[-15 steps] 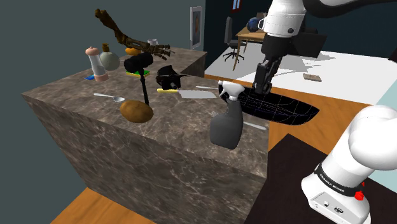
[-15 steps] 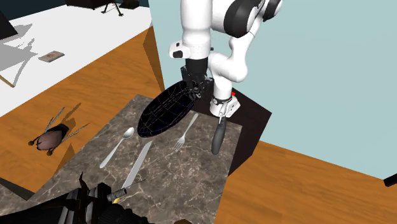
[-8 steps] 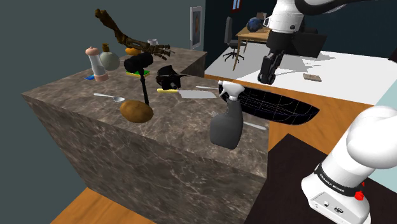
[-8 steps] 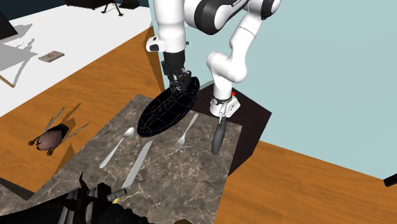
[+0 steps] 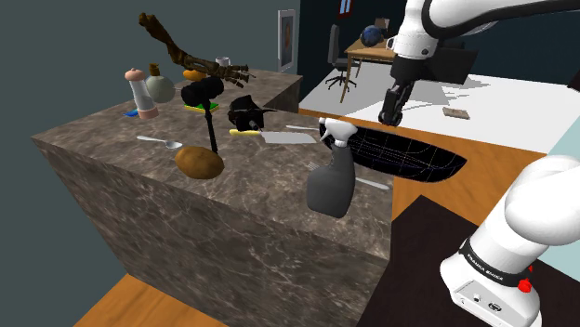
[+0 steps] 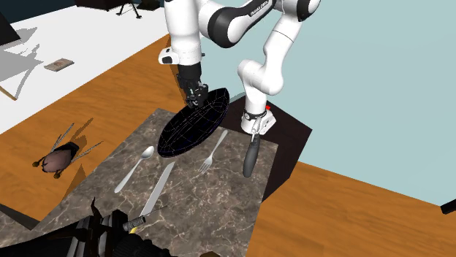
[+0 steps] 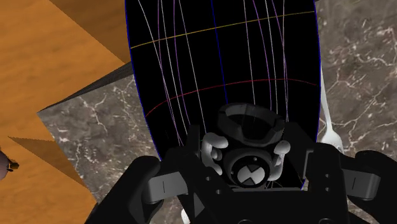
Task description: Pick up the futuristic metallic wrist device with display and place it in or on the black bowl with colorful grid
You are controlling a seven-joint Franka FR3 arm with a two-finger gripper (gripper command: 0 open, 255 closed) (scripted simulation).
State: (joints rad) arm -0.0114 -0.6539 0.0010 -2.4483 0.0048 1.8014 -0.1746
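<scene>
Pickup looks done — the jaws are clamped on the wrist device (image 7: 248, 153), held above the black bowl (image 5: 423, 163) at about 12 o'clock from its middle in the shoulder view — lowering and release remain.

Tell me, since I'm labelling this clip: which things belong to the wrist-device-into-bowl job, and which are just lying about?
Job in hand: wrist device, clasped in the claw; black grid bowl beneath it.

Lying about: grey spray bottle, fork, spoon, knife, brown potato.
</scene>
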